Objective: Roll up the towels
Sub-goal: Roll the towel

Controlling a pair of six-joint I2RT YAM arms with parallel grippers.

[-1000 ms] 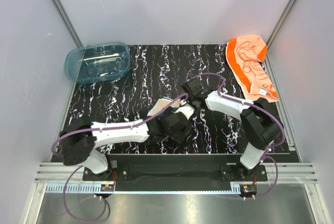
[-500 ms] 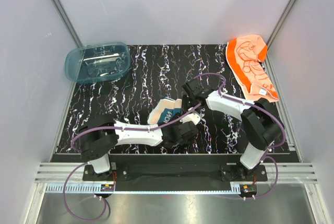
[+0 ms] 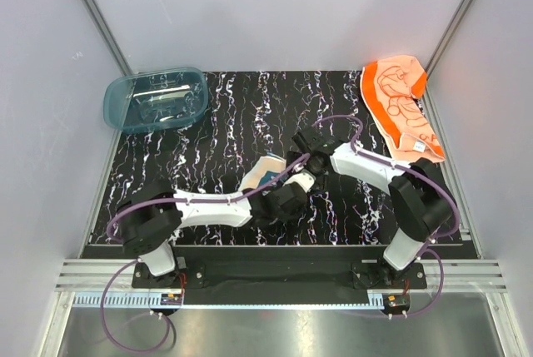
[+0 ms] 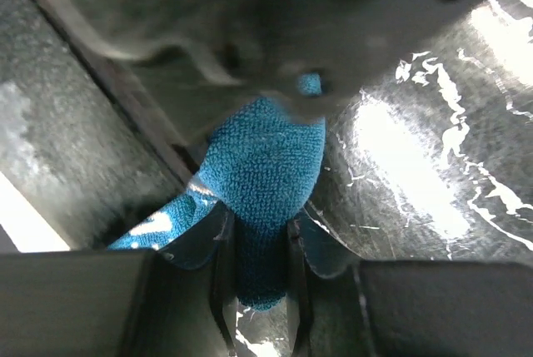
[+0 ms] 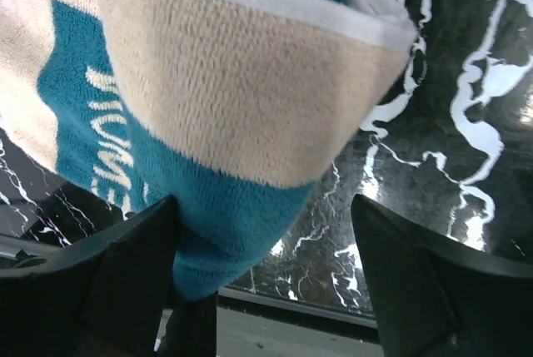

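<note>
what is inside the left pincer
A fold of the teal towel, pinched by the left pincer. The towel's far end is covered by a blurred grey shape.

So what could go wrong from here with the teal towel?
The left gripper pinches only a narrow fold of the teal towel, so the cloth might slip free. The right gripper is open and clamps nothing, so the towel could sag or unroll.

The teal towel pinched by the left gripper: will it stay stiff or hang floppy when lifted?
Probably floppy: the teal towel bunches into soft folds in the left gripper. Its looped pile looks grippy, so slipping seems unlikely.
</note>
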